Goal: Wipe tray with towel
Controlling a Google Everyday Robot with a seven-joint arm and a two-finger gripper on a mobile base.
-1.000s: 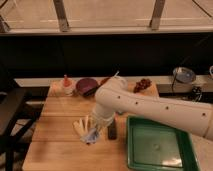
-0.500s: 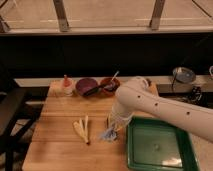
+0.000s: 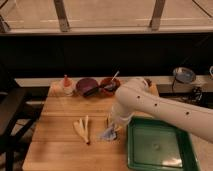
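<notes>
Tray (image 3: 150, 135) wiping has not started, as far as I can judge, and a pass from left to right shows why. At the far left of the wooden tabletop (image 3: 52, 147) stands a small bottle (image 3: 66, 85) with a red top. Just to its right are a dark purple bowl (image 3: 86, 86) and a red bowl (image 3: 107, 86) with a spoon (image 3: 115, 76) leaning out of it. Nearer, around the middle of the tabletop, lie a few pale bananas. Just to their right the towel (image 3: 108, 133), a small bluish-grey bunch, hangs above the wood, close to the tray's left edge but outside it. The gripper (image 3: 113, 125) is right above the towel and holds it. The white arm (image 3: 160, 107) covers most of the gripper, but it is clamped on the cloth. The green tray sits at the near right, with a pale speck and a light patch on its floor that may be what needs wiping. Far right, off the tabletop, is a metal bowl (image 3: 183, 75). The towel has reached the tray's side. Carrying it over the rim and rubbing it across the floor are both left to do.
</notes>
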